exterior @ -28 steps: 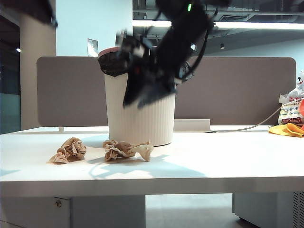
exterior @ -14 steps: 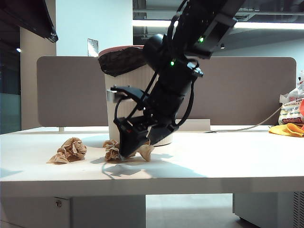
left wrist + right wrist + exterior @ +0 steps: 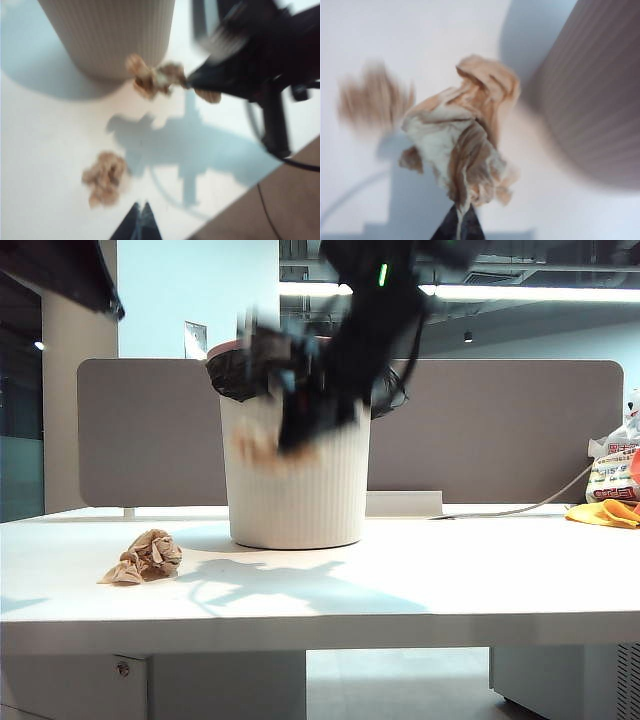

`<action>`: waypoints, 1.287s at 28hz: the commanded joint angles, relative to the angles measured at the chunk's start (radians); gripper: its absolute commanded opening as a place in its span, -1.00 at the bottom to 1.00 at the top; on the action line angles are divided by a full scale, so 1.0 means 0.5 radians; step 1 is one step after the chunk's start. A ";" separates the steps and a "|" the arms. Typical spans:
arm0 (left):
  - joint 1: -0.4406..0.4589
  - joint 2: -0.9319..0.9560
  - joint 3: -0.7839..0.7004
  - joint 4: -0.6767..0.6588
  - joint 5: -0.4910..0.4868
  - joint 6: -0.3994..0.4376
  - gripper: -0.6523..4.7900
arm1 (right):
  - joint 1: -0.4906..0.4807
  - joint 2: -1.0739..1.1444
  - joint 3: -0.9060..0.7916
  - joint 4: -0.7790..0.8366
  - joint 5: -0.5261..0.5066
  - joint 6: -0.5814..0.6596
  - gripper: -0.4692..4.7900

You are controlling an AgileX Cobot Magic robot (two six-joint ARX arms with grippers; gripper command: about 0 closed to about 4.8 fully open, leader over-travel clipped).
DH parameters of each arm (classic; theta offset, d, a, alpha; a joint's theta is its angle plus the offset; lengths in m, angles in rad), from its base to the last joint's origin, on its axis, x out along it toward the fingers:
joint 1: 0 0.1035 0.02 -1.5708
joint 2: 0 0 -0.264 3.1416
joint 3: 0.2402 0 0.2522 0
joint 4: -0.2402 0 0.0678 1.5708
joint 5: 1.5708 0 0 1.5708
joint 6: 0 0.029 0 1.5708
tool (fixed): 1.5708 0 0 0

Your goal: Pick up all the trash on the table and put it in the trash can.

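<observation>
The trash can (image 3: 300,500), off-white and ribbed with a pink rim and black liner, stands at the back middle of the table (image 3: 450,590). My right gripper (image 3: 287,443), blurred by motion, hangs in front of the can's upper wall, shut on a wad of brown trash (image 3: 256,451). The right wrist view shows that wad (image 3: 470,135) pinched in the right gripper (image 3: 460,223), clear of the table. A second wad of trash (image 3: 146,557) lies on the table left of the can. My left gripper (image 3: 141,220) hovers shut and empty above that wad (image 3: 104,176).
A grey partition (image 3: 500,430) runs behind the table. At the far right lie an orange cloth (image 3: 603,512) and a printed plastic bag (image 3: 612,472), with a cable (image 3: 520,508) running toward them. A low white box (image 3: 405,503) sits behind the can.
My right gripper dropped to the wad beside the can, shut on it and lifted it up in front of the can. The wad on the left has not moved.
</observation>
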 commanded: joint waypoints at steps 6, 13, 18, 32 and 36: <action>0.001 -0.011 0.453 0.280 0.000 -0.134 -0.78 | -0.008 -0.406 0.595 0.131 0.136 0.071 -0.84; 0.001 0.333 1.203 0.159 -0.018 -0.125 -0.78 | -0.184 0.121 1.611 0.014 0.117 0.247 -0.84; 0.002 0.481 1.291 0.041 -0.019 -0.118 -0.78 | -0.302 0.530 1.946 -0.079 0.073 0.437 -0.84; 0.002 0.536 1.290 -0.166 -0.052 -0.045 -0.78 | -0.321 0.738 2.045 -0.358 0.039 0.474 0.63; 0.002 0.514 1.294 -0.191 -0.052 -0.045 -0.78 | -0.317 0.697 2.094 -0.445 0.035 0.472 0.52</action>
